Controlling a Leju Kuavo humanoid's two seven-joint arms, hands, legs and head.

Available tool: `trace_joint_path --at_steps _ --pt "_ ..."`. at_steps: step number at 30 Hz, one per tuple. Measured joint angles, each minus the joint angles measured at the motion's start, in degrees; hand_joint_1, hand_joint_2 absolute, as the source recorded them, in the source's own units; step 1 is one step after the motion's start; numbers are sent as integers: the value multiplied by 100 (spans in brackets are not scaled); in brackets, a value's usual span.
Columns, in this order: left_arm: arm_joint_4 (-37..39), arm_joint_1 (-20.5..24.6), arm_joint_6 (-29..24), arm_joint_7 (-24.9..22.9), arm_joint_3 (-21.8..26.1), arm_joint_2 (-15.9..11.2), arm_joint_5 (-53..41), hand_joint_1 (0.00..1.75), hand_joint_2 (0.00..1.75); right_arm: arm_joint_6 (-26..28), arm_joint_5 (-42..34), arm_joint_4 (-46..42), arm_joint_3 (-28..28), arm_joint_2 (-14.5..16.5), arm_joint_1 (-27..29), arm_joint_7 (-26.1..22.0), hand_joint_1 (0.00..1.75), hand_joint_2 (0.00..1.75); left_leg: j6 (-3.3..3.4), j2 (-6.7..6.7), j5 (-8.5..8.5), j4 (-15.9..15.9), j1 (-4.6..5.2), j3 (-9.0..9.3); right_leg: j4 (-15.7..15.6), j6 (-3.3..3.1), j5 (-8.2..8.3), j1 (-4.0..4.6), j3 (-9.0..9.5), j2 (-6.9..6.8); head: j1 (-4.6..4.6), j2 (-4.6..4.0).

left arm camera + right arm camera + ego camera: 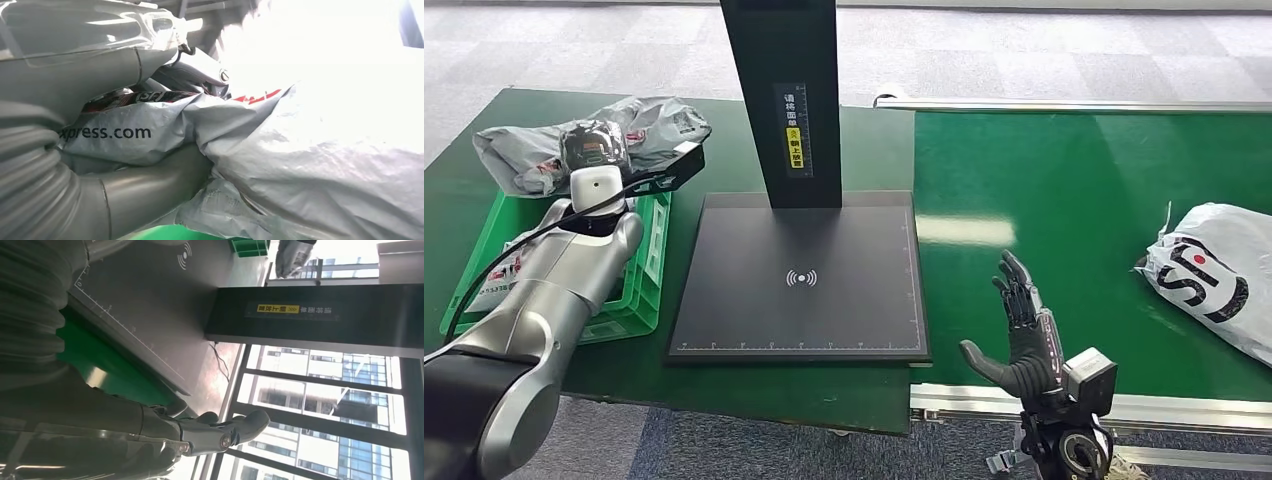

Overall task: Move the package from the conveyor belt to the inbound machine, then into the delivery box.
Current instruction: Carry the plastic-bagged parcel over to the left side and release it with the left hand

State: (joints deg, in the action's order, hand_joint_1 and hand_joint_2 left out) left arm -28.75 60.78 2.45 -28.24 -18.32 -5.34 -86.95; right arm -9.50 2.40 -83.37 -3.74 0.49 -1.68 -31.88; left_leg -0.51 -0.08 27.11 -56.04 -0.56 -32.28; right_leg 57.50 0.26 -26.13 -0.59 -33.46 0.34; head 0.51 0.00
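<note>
Holding the grey package (pixel 639 130) tight in our left hand (pixel 592 150) just above the green delivery box (pixel 649 270), we think it must next go down and let go, while our right hand (pixel 1022 330) waits spread over the conveyor belt (pixel 1074 200).

1. Floor (pixel 1044 50) was grey patterned carpet tile; bluer carpet (pixel 754 450) lay near the table edge.
2. Dark green table (pixel 454 190) stood on it.
3. Large windows (pixel 325 405) showed bright daylight and buildings (pixel 365 460) outside.
</note>
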Motion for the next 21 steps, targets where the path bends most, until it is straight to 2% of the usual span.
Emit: trace_joint_path --at_steps 6,11,21 --pt "610 72 470 -197 196 -7 168 175 175 -98 53 97 -1 118 -289 109 0 175 0 6 -1 1 0 -10 2 0 1 0 -5 5 0 0" --pt "816 90 505 -193 345 -80 188 175 175 -134 61 275 -2 169 -578 148 0 175 0 -2 -1 0 0 -9 1 0 1 0 -4 0 1 -1" --pt "960 122 527 -192 412 -110 188 175 175 -140 70 426 -4 198 -671 148 0 175 0 -9 -1 1 0 -11 1 0 0 0 -5 -1 -1 0"
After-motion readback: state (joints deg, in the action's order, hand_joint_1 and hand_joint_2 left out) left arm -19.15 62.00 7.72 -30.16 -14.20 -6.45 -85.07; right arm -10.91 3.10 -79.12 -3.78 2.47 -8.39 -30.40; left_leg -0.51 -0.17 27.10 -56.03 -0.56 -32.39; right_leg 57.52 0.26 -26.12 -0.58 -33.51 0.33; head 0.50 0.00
